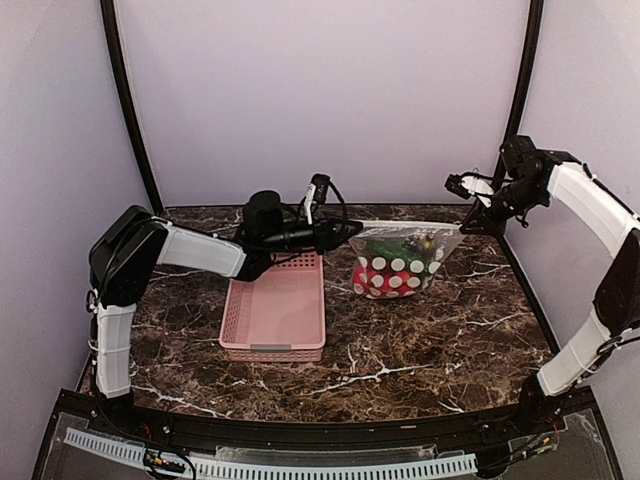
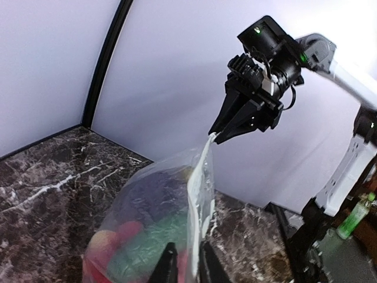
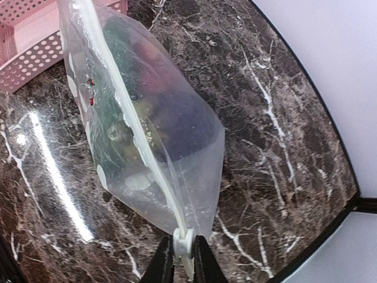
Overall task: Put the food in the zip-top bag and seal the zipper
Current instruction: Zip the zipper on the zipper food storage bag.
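OK, you've got the zip-top bag [image 1: 395, 265] strung up btw both arms, over the table [image 1: 430, 340] just right of the pink basket [image 1: 272, 350]. Left pincer [image 2: 187, 259] is clamped on the mouth edge at one end and right pincer [image 3: 182, 259] is pinched shut on the far corner, so the zipper [image 3: 135, 135] is pulled into a straight, taut line. That's prob. why you're holding it this way: a stretched strip is easier to press shut & check. The food [image 1: 400, 245] is all inside, sagging low; can't tell if the belly touches the table. The strip looks flat and joined where visible, so I'd say the seal's about done. Watch the corners: thin film, easy to slip.
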Robot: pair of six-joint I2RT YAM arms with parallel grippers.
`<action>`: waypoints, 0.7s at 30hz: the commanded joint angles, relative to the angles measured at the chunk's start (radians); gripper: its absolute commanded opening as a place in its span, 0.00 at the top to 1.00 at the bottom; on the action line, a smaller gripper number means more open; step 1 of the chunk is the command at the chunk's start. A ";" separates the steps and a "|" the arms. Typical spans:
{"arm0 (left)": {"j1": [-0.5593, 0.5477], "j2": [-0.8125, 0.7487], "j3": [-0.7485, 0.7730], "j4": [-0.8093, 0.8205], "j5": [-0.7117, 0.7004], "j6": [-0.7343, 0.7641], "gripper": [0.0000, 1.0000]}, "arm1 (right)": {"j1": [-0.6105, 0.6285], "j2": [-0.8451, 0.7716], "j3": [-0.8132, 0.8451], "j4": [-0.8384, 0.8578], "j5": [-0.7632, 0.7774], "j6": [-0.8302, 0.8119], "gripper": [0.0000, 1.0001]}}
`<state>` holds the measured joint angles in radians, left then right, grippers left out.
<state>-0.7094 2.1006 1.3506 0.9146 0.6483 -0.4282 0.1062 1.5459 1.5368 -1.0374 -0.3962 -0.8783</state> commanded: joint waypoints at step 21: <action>0.029 -0.535 -0.116 -0.963 -0.444 0.305 0.19 | -0.058 -0.190 -0.170 0.415 -0.213 0.524 0.01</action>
<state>-0.7040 1.6176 1.1946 0.3370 0.4839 -0.2340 0.0818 1.3598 1.4422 -0.8642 -0.6067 -0.5392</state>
